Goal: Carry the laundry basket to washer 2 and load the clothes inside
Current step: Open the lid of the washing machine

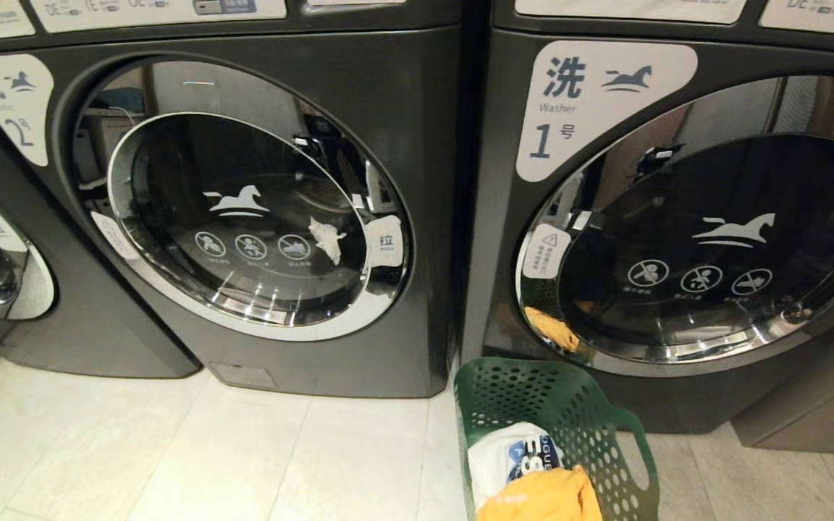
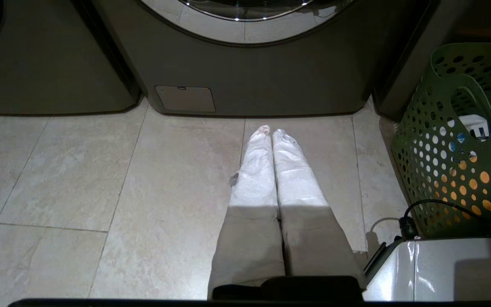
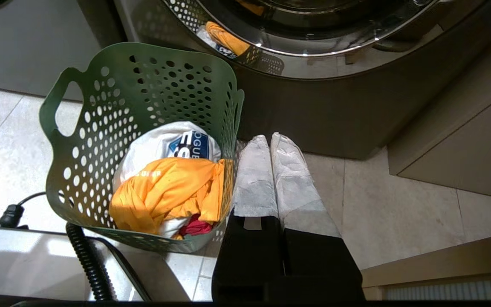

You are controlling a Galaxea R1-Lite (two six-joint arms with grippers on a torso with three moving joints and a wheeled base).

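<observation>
You have nothing loaded yet: the laundry basket (image 1: 562, 441), full of clothes (image 3: 171, 194), stands before washer 1 (image 1: 677, 217). Washer 2 (image 1: 243, 210) is shut. The left gripper (image 2: 271, 133) and right gripper (image 3: 270, 138) hang empty, fingers together.

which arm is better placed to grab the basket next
Probably the right. In its wrist view the shut right gripper sits right beside the dark green perforated plastic laundry basket, almost at its rim. The shut left gripper points at bare floor tile, with the basket off to one side.
</observation>
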